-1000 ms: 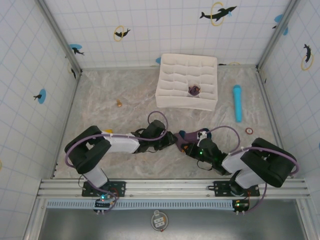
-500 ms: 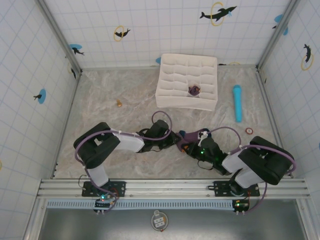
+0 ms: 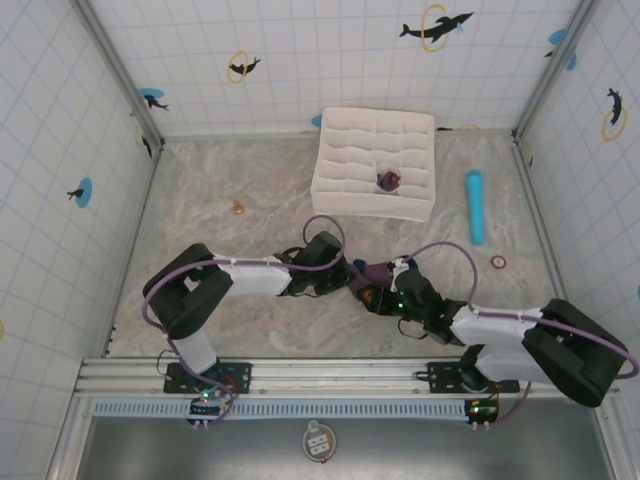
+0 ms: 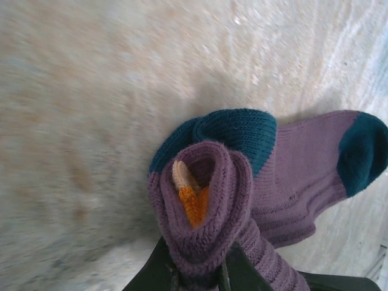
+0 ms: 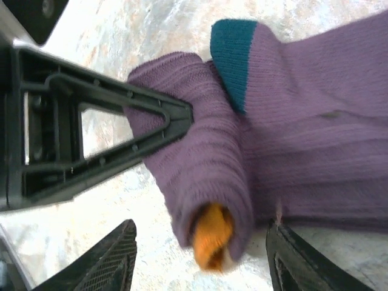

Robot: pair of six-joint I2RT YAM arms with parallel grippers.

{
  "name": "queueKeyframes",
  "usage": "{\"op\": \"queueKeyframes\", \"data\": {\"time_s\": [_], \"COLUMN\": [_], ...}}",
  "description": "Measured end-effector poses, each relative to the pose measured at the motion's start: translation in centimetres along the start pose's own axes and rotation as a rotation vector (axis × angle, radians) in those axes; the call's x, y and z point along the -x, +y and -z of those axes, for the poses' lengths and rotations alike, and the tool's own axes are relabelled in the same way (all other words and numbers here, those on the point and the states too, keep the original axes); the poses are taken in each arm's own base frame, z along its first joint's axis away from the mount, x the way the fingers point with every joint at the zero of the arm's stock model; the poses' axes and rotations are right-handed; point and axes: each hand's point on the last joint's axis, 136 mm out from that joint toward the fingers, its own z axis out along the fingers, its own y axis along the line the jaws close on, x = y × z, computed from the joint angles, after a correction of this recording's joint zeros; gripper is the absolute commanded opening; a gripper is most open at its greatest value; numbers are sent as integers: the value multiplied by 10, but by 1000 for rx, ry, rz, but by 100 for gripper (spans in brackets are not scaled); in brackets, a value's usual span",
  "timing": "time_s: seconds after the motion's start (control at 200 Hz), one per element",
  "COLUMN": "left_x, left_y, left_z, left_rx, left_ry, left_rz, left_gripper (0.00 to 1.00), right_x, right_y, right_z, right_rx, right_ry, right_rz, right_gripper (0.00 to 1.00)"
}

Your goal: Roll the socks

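Part-rolled socks [image 4: 206, 200] on the worktop [image 3: 200, 190], nearside of the box [image 3: 375, 165].
Seemingly the left gripper [image 4: 197, 276] is clenched on the roll; right gripper [image 5: 201, 224] released, fingers [image 5: 115, 260] astride it.

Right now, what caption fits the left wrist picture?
Left hand pinches the rolled purple socks, orange toe tucked inside.

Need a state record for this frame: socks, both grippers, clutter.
socks: purple pair, partly rolled on table, orange toe showing at roll's end
left gripper: shut on the roll
right gripper: open, straddling the roll's end
organizer box: white, one purple bundle in a compartment
blue cylinder: lying right of the box
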Motion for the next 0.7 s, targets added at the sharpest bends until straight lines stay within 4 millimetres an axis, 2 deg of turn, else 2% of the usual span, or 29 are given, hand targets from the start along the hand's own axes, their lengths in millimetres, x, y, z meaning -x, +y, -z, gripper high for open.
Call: {"op": "queueKeyframes", "data": {"time_s": [0.145,0.26,0.48,0.59,0.701], "left_x": [7,8,7,6,5], "left_y": [12,19,23,25,25], "left_z": [10,15,19,21,21], "left_rx": [52,76,94,98,99], "left_ry": [-10,-5,9,16,24], "left_rz": [22,29,38,42,44], "left_gripper": [0,0,0,0,0], "right_x": [-1,0,-4,-12,-15], "right_y": [6,18,45,47,40], "right_z": [6,8,-4,-13,-23], "right_rx": [-59,-107,-199,-256,-331], "right_ry": [-5,-15,-40,-36,-42], "right_rz": [189,367,694,825,920], "right_gripper": [75,77,80,80,80]}}
